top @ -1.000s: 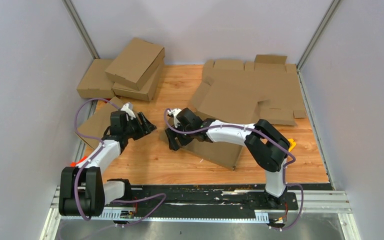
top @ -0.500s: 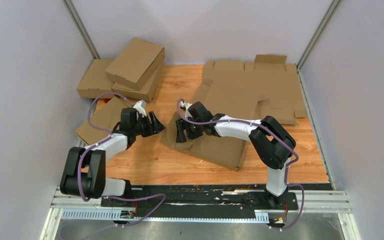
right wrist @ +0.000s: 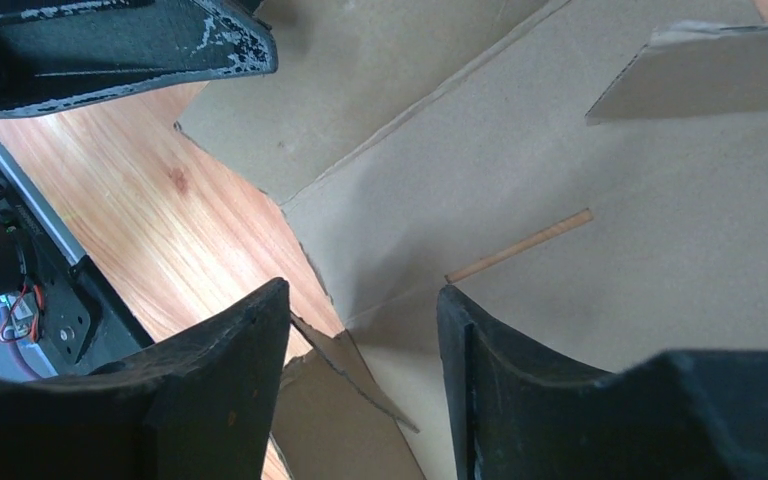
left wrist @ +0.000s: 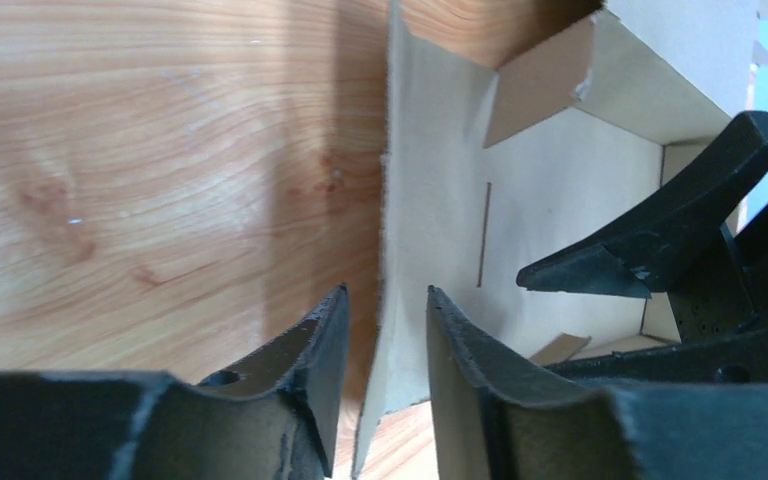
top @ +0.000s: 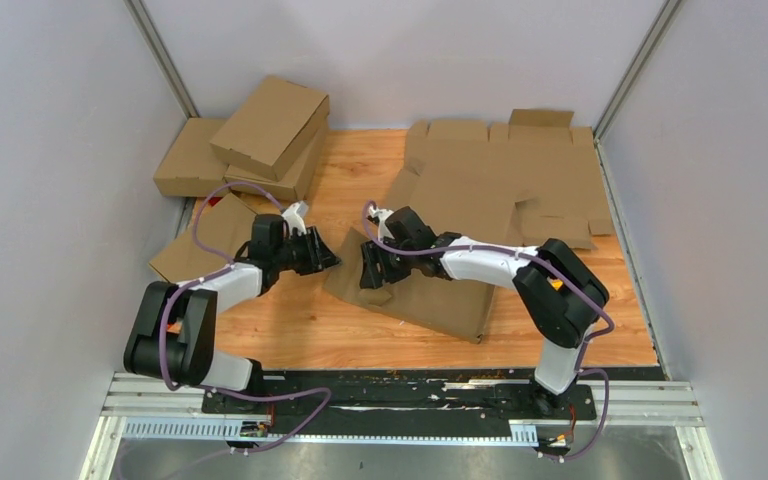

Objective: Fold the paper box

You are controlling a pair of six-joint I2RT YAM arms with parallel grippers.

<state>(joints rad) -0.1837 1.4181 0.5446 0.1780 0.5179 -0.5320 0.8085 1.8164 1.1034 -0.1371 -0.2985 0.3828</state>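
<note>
The paper box (top: 430, 295) lies as a flat brown die-cut sheet on the wooden table, mid-scene. My left gripper (top: 326, 254) is at the sheet's left edge. In the left wrist view its open fingers (left wrist: 385, 297) straddle a raised, upright flap (left wrist: 430, 200), with a thin gap on each side. My right gripper (top: 371, 274) hovers just right of it over the same end. In the right wrist view its fingers (right wrist: 362, 292) stand open around a small bent corner flap (right wrist: 350, 365), above the creased panel (right wrist: 600, 200).
Closed brown boxes (top: 265, 135) are stacked at the back left. Another flat sheet (top: 200, 245) lies by the left wall. A pile of flat die-cut sheets (top: 520, 185) covers the back right. The two grippers are close together; the right one's finger (left wrist: 660, 240) shows in the left wrist view.
Both grippers have moved to the right, the left one coming nearer the right one, at the sheet's left end. Both pairs of jaws have narrowed. The left gripper now straddles the raised flap.
</note>
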